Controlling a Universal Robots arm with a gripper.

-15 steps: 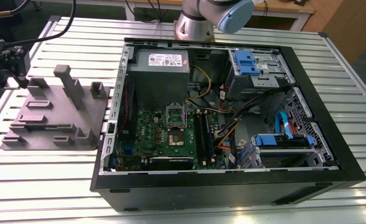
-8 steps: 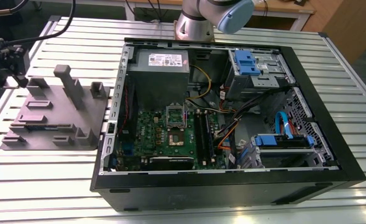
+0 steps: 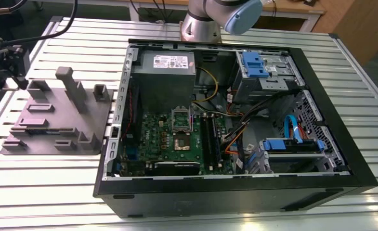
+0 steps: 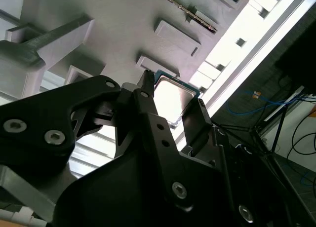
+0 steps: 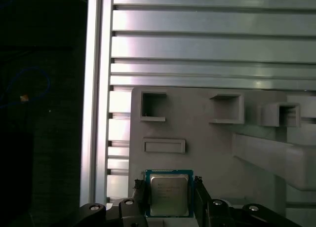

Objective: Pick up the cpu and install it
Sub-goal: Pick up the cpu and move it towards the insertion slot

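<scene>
tool [image 5: 169, 186] gripping cpu [image 5: 169, 200], grey tray [image 5: 222, 153] beneath

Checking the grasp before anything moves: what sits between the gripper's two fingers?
The cpu sits between them, its edges against both fingers of the gripper, with the grey tray behind it; both wrist views show it.

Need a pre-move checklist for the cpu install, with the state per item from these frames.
1. cpu gripped: ok. The end effector fingers sit against two opposite edges in both wrist views.
2. Metal top faces the first wrist camera: ok.
3. Socket frame on the motherboard open: ok. It is raised and the socket looks exposed.
4. Cables off the socket: ok. They lie to the exterior view's right of it.
5. Socket pins undamaged, cpu corner aligned: cannot tell.
</scene>
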